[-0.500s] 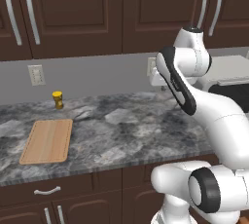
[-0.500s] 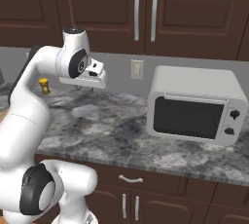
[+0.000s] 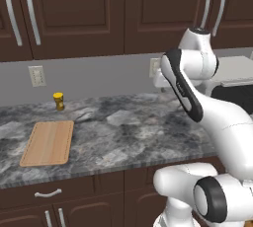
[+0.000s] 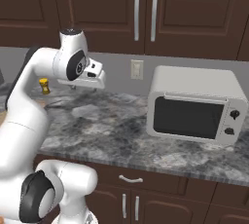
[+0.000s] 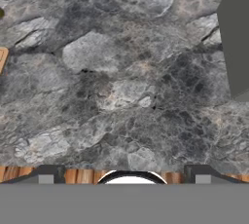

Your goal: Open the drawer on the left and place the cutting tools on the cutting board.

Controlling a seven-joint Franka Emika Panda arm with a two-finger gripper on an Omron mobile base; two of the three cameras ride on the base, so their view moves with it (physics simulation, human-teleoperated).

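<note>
The light tan cutting board [image 3: 48,143] lies bare on the left of the marble counter; one corner of the cutting board [image 5: 2,58] shows at the hand view's left edge. Below it the dark brown drawer [image 3: 74,187] is shut, with its curved silver handle [image 3: 48,193] on the front. The cutting tools are out of view. My gripper [image 4: 80,85] hangs above the middle of the counter, well right of the board. In the hand view my gripper [image 5: 124,175] looks down at bare marble, its fingertips [image 5: 46,174] far apart and nothing between them.
A small yellow jar [image 3: 59,101] stands at the back of the counter beyond the board. A white microwave [image 4: 194,103] takes up the right of the counter, over another drawer handle [image 4: 130,179]. Tall cabinet doors [image 3: 69,14] hang above.
</note>
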